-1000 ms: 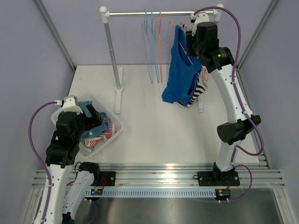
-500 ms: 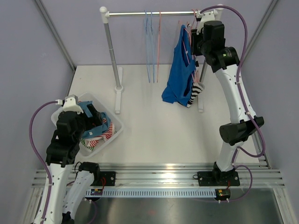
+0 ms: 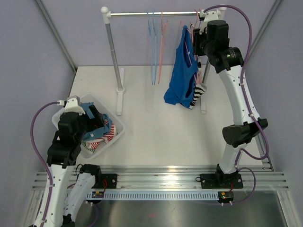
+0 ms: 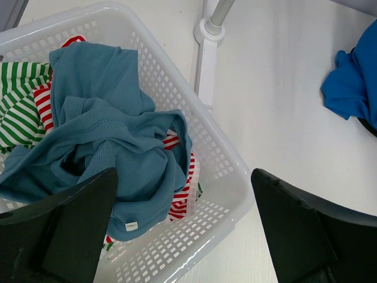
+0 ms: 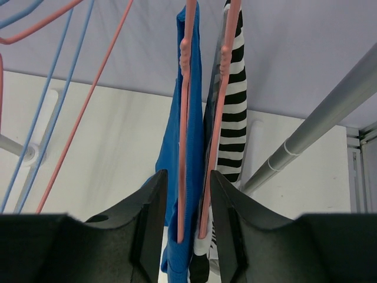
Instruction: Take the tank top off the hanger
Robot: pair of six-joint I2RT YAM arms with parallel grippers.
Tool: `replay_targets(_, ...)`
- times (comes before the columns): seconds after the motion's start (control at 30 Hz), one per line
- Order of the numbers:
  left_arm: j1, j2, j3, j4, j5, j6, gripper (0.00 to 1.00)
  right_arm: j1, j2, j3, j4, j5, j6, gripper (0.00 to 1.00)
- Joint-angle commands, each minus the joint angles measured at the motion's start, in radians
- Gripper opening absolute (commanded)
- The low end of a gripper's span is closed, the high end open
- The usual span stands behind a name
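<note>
Blue tank top hangs on its pink hanger from the rack rail, flanked by the fingers of my right tool; whether they pinch it, I cannot tell. My left tool, spread wide, hovers over the laundry basket.

Plain lavender panels close in your work cell: a back wall, a left wall and a right wall, with grey metal struts slanting along the corners. A white table fills the middle, evenly lit, with only soft shadows. At its far side stands a garment rack, a silver bar with white end caps on uprights with flat white feet. Along the near edge run silver slotted rails, then a brushed steel sheet.
</note>
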Motion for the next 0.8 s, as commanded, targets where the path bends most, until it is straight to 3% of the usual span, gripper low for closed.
replay_targets(0.0, -0.003, 0.005, -0.005, 0.053, 0.026, 0.019, 0.99, 0.006, 0.004, 0.071, 0.004, -0.03, 0.012, 0.41)
replay_targets(0.77, -0.003, 0.007, -0.006, 0.056, 0.034, 0.019, 0.99, 0.011, 0.137, 0.13, -0.007, -0.005, -0.01, 0.33)
